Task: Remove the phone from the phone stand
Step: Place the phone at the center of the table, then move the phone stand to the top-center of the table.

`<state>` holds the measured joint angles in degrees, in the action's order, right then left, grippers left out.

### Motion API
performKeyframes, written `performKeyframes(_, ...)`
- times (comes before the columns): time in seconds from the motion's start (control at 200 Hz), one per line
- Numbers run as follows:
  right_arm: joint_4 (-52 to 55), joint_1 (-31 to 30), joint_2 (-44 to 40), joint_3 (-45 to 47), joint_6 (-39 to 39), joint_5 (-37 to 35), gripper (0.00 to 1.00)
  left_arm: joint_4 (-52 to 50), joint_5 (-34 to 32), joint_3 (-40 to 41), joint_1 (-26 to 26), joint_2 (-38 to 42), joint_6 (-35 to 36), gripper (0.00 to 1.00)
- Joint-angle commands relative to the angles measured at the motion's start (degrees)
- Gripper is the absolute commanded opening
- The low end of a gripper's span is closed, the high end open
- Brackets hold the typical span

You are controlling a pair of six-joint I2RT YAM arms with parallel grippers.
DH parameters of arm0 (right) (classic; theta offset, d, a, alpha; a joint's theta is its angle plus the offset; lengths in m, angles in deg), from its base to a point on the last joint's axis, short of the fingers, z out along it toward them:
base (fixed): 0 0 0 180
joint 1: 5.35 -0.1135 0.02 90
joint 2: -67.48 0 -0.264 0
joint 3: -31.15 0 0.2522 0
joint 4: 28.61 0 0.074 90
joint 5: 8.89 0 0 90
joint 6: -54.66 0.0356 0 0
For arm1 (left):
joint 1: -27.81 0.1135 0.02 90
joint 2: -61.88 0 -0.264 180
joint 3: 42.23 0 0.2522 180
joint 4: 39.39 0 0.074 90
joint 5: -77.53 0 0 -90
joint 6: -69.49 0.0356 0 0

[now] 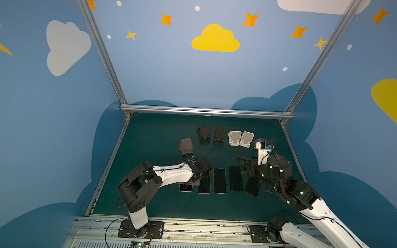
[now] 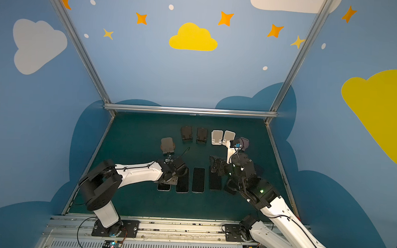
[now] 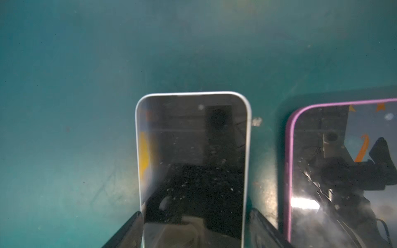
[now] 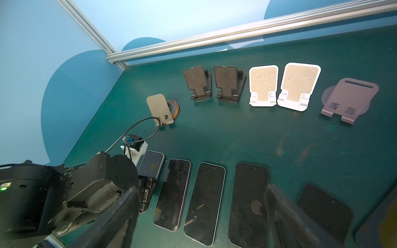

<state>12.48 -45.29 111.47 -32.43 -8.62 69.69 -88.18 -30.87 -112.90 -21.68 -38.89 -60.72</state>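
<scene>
Nearest, the white-rimmed phone (image 3: 193,150) lies flat on the table (image 1: 157,203), at the left end of the phone row (image 1: 219,180), off any stand. The left gripper (image 3: 195,212) straddles it; pinching or just clear, I cannot tell. The right gripper (image 4: 200,189) gapes, empty. Likely stiff, slick glass, breakable: take the long edges. Far stands (image 4: 263,85) are bare.

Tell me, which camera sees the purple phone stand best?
The right wrist view: the purple stand shows whole. In both top views it is tiny, partly hidden behind the right arm. The left wrist view misses it.
</scene>
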Motion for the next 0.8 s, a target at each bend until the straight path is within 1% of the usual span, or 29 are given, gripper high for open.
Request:
performKeyframes(0.0, 1.22, -0.12, -1.80, -1.78, -0.21, -0.70, 0.91, 0.75, 12.56, 4.05, -2.54, -7.23, 0.34, 0.79)
performKeyframes(0.15, 2.71, -0.13, -3.46, -1.77, -0.05, -0.51, 0.91, 0.06, 12.13, 3.74, -2.99, -6.27, -0.67, 0.78)
performKeyframes(0.265, 3.63, -0.11, -4.68, -1.94, -0.36, -0.99, 0.91, -3.76, 10.33, 2.24, -3.06, -2.21, -0.80, 0.79)
performKeyframes(0.34, 3.96, -0.13, -4.85, -2.08, -0.78, -1.20, 0.91, -7.67, 7.72, -0.03, -3.06, 2.59, -0.49, 0.84)
performKeyframes(0.431, 4.00, -0.13, -4.50, -2.30, -0.88, -0.94, 0.91, -12.65, 3.83, -3.63, -2.72, 8.13, 0.24, 0.93)
performKeyframes(0.491, 4.02, -0.13, -4.39, -2.13, -0.92, -0.83, 0.91, -15.39, 2.03, -6.26, -2.27, 11.06, 1.11, 0.95)
performKeyframes(0.586, 4.02, -0.13, -4.71, -1.95, -1.04, -1.10, 0.92, -19.05, -1.41, -9.98, -0.63, 15.68, 2.05, 0.96)
performKeyframes(0.666, 3.57, -0.13, -4.76, -1.44, -1.23, -0.62, 0.92, -19.88, -7.56, -11.18, 1.20, 20.81, 1.23, 0.96)
performKeyframes(0.726, 2.54, -0.13, -3.84, -0.91, -1.27, 1.18, 0.92, -17.99, -11.89, -9.90, 3.26, 25.55, 0.88, 0.99)
performKeyframes(0.796, 2.33, -0.21, -1.47, -0.89, -1.13, 2.35, 0.91, -11.11, -12.11, -5.74, 7.45, 31.37, 2.43, 1.00)
